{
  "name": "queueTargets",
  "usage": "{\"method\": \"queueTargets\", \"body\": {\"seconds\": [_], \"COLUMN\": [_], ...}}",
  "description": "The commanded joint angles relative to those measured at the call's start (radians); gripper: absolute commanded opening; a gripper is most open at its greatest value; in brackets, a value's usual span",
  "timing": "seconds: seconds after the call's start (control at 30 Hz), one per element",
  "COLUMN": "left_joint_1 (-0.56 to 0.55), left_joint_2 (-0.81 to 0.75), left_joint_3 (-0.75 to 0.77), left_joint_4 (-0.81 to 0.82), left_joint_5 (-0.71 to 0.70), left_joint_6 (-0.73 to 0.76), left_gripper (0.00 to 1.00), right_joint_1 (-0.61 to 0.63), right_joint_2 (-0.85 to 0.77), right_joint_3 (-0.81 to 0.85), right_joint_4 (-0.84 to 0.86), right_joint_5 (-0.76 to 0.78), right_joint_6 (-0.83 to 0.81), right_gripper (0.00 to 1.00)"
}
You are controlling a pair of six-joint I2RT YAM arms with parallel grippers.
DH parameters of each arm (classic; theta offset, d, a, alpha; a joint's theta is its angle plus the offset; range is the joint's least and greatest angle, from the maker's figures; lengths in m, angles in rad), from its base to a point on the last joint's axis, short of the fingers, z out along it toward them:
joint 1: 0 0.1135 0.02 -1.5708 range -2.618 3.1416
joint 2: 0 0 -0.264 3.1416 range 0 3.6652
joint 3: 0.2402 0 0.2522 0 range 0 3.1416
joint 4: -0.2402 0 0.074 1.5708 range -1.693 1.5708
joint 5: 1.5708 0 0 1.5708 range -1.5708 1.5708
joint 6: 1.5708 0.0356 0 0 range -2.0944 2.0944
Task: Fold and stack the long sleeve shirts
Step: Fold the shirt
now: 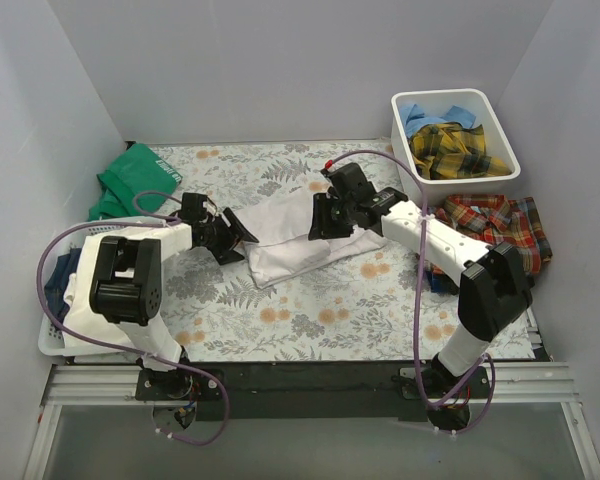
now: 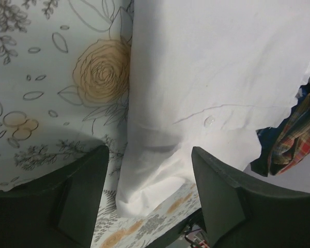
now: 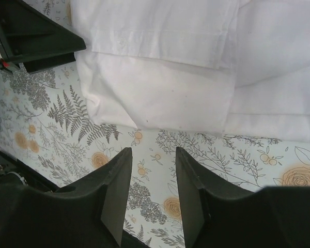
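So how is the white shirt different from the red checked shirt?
The white shirt is plain; the red checked shirt is patterned. The white shirt lies flat, central on the table; the red checked shirt is crumpled at its right side. Both lie on it.

**Two arms lean inward, grippers facing each other across a short gap, jaws parted.**
The left arm folds at its elbow above its base and runs its forearm low to the right. It ends in the left gripper, whose dark fingers stand wide apart. The right arm rises from its base, bends, and stretches up and leftward. The right gripper tilts downward, its fingers spread less widely.
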Motion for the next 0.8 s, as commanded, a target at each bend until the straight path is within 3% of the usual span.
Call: {"method": "queueTargets", "body": {"seconds": [0.0, 0.07, 0.17, 0.47, 0.6, 0.77], "left_joint_1": [-0.008, -0.028, -0.048, -0.053, -0.051, -0.05], "left_joint_2": [0.059, 0.099, 0.133, 0.072, 0.041, -0.022], "left_joint_3": [0.008, 0.018, 0.005, 0.033, 0.106, 0.18], "left_joint_4": [0.077, 0.09, 0.12, -0.004, -0.108, -0.246], "left_joint_5": [0.013, 0.008, 0.005, -0.113, -0.176, -0.283], "left_joint_6": [-0.023, -0.03, -0.056, -0.007, 0.071, 0.154], "left_gripper": [0.64, 0.61, 0.5, 0.06, 0.01, 0.0], "right_joint_1": [-0.028, -0.046, -0.069, -0.112, -0.111, -0.079], "right_joint_2": [0.001, 0.013, 0.036, 0.175, 0.254, 0.309], "right_joint_3": [0.014, 0.023, 0.048, 0.184, 0.266, 0.316], "right_joint_4": [0.01, 0.01, 0.012, 0.01, -0.008, -0.023], "right_joint_5": [-0.018, -0.028, -0.042, -0.082, -0.131, -0.14], "right_joint_6": [-0.035, -0.041, -0.055, -0.119, -0.144, -0.162], "right_gripper": [0.47, 0.47, 0.47, 0.47, 0.47, 0.46]}}
